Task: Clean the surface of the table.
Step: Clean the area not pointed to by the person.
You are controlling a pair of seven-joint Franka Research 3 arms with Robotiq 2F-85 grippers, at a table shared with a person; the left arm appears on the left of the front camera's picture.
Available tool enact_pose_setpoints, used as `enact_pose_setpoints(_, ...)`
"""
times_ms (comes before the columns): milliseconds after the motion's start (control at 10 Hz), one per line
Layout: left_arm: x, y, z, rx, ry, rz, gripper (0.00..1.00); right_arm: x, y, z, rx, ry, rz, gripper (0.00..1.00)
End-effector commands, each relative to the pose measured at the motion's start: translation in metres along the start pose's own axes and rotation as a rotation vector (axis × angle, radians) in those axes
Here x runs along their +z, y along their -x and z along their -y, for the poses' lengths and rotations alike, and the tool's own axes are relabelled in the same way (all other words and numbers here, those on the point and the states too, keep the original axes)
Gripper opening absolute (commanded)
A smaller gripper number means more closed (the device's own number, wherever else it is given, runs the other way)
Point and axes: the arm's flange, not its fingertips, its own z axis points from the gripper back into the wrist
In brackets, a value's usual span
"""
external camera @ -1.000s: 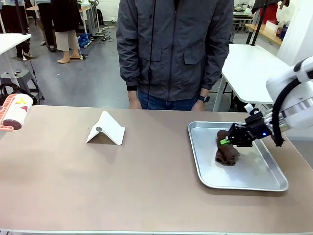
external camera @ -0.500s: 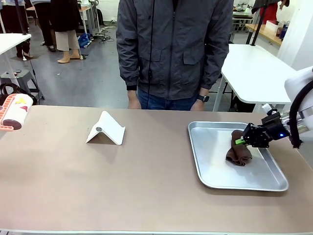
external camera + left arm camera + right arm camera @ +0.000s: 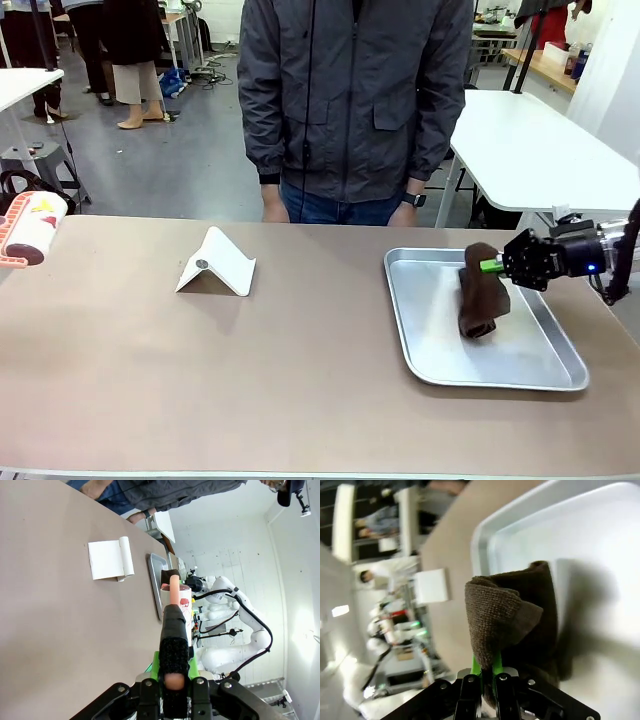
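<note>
Front view: the taupe table (image 3: 200, 380) runs across the whole foreground, and a silver metal tray (image 3: 520, 350) lies on its right part. Over the tray, the right gripper (image 3: 488, 266) is clenched on the top of a brown cloth (image 3: 480, 295), which hangs from the green pads with its lower end down at the tray floor. Well left of the tray a white folded stand (image 3: 217, 263) sits on the table, and farther left still, at the table's edge, is a lint roller (image 3: 28, 230) with an orange handle. A person (image 3: 355, 100) in a dark jacket stands behind the table, just beyond the tray's far left corner. Left wrist view: the left gripper (image 3: 174, 650) grips the lint roller (image 3: 173, 587) by its handle, jaws tight around it, well apart from the tray (image 3: 154, 580), which lies past the stand (image 3: 107, 559) on the table (image 3: 50, 605). Right wrist view: the right gripper (image 3: 486, 672) pinches a fold of the cloth (image 3: 510, 615) above the tray (image 3: 600, 530); beyond the tray's rim are the table (image 3: 450, 550) and the stand (image 3: 431, 586).
</note>
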Motion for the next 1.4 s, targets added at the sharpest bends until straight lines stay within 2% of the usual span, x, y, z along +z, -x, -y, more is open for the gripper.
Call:
enact_pose_setpoints(0, -0.001, 0.002, 0.005, 0.008, -0.001, 0.004, 0.22, 0.017, 0.012, 0.002, -0.025, -0.252, -0.070, 0.00)
enact_pose_setpoints(200, -0.001, 0.002, 0.005, 0.008, -0.001, 0.004, 0.22, 0.023, 0.015, 0.001, -0.159, -0.414, -0.144, 0.00)
enact_pose_setpoints(400, -0.001, 0.002, 0.005, 0.008, -0.001, 0.004, 0.22, 0.034, 0.024, -0.004, -0.363, -0.551, -0.109, 0.00)
enact_pose_setpoints(600, -0.001, 0.002, 0.005, 0.008, -0.001, 0.004, 0.22, 0.050, 0.040, -0.007, -0.368, -0.636, -0.122, 0.00)
enact_pose_setpoints(800, -0.001, 0.002, 0.005, 0.008, -0.001, 0.004, 0.22, 0.050, 0.043, -0.008, -0.347, -0.603, -0.106, 0.00)
enact_pose_setpoints(900, -0.001, 0.002, 0.005, 0.008, -0.001, 0.004, 0.22, 0.047, 0.037, 0.005, -0.352, -0.598, -0.154, 0.00)
enact_pose_setpoints(1300, -0.001, 0.002, 0.005, 0.008, -0.001, 0.004, 0.22, 0.047, 0.037, 0.005, -0.352, -0.598, -0.154, 0.00)
